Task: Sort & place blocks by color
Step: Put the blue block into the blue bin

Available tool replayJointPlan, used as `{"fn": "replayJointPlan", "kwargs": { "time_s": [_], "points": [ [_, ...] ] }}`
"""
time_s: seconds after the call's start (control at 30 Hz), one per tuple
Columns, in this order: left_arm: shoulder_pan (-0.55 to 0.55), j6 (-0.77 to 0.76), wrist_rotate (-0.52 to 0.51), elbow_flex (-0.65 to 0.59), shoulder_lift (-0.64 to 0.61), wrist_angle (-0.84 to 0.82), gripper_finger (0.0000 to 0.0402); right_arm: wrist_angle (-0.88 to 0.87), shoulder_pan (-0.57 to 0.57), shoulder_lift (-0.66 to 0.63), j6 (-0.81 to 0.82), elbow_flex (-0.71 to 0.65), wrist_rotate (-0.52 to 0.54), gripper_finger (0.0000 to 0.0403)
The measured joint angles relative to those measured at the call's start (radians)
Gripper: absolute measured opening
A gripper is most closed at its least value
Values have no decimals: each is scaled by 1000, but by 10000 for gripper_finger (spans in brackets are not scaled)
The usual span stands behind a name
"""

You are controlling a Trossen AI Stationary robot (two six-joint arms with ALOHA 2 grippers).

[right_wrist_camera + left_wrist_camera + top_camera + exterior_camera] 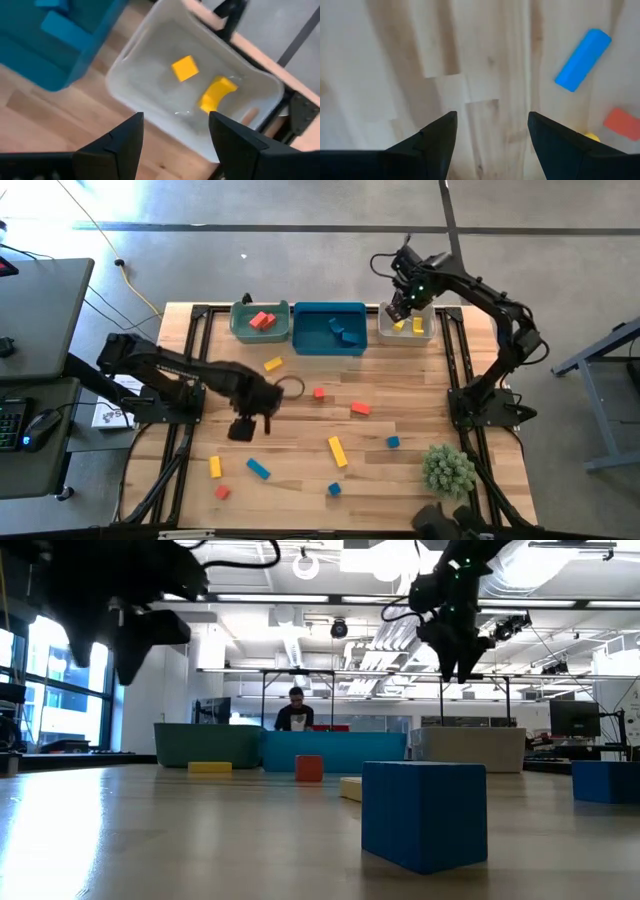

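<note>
Loose red, blue and yellow blocks lie flat on the wooden table. My left gripper [250, 420] [492, 125] hangs open above bare wood left of the middle. Close by lie a blue bar [583, 59] [258, 469], a red block [622, 122] and a yellow block [215, 467]. My right gripper [400, 308] [175, 125] hovers open over the white bin [150, 65] at the far edge, where two yellow blocks [185, 67] [216, 94] rest on the floor. In the low view a blue cube [424, 812] sits nearest.
Along the far edge stand a green-grey bin [243, 330] holding red blocks, a blue bin [305, 340] holding blue blocks, and the white bin. A spiky green plant ball [448, 470] sits near the right front corner. A person [295, 710] shows in the room behind.
</note>
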Motion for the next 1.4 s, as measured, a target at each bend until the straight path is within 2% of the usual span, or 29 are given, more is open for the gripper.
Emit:
{"fn": "replayJointPlan", "kwargs": {
  "time_s": [0.23,0.43,0.77,1.17,1.4],
  "points": [
    [-142,-8,-28,-44,0,70,234,-3,127,-4,80,-1,0,211],
    [-222,-25,-32,-94,10,165,234,-3,222,-4,149,-1,3,211],
    [-351,-71,-58,-97,63,238,234,-2,345,-4,257,-2,10,211],
    [-439,-122,-100,-97,135,351,234,5,447,-5,346,-3,64,211],
    [-463,-121,-115,-96,232,379,234,3,493,-4,372,-3,89,211]
  ]
}}
